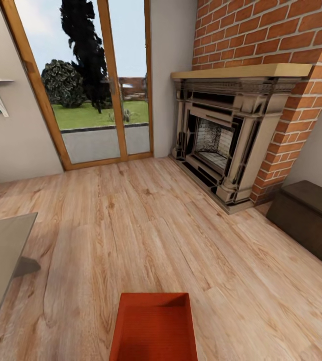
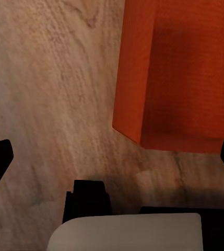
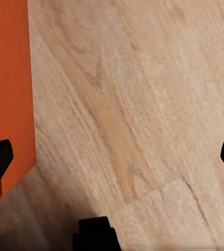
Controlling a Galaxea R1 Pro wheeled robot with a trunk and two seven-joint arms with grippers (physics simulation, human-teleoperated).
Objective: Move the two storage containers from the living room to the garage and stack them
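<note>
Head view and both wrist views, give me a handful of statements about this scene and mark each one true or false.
1. An orange-red storage container sits on the light wood plank floor at the near edge of the head view. True.
2. The container is full of boxes. False: its open inside looks empty.
3. A brick fireplace stands ahead on the right. True.
4. The left tool is shut on the container. False: its fingertips are spread wide, with the container beyond them.
5. The floor is grey concrete. False: it is wood plank.
6. The right tool is open above the floor beside the container's wall. True.
</note>
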